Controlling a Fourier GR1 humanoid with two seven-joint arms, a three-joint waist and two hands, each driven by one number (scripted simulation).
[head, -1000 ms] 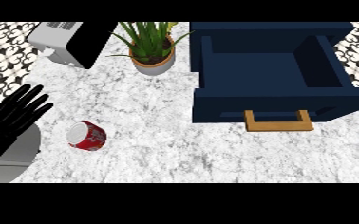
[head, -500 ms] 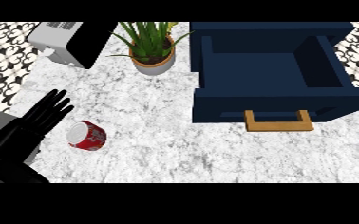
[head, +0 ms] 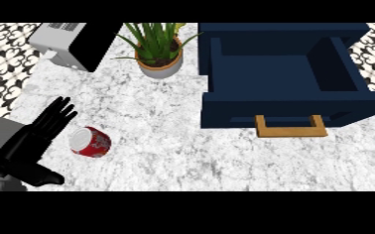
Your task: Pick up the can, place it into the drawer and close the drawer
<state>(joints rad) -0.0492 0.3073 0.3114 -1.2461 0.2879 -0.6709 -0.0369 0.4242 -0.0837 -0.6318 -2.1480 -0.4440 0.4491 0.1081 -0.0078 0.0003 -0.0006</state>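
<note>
A red can (head: 91,142) with a pale top stands upright on the marble counter at the lower left. My left hand (head: 33,144) is just left of it, fingers straight and pointing up the view, thumb low at the bottom edge, open and holding nothing. Its fingers reach close beside the can; contact is unclear. The navy drawer (head: 282,113) stands pulled open at the right, its inside bare, with a tan handle (head: 290,127) on its front. My right hand does not show.
A potted green plant (head: 159,54) stands at the back centre, left of the drawer. A grey and black appliance (head: 73,43) sits at the back left. Patterned tiles (head: 15,64) mark the counter's left edge.
My left hand has moved right and further into view, from the far left edge to right beside the can. The can and drawer have not moved.
</note>
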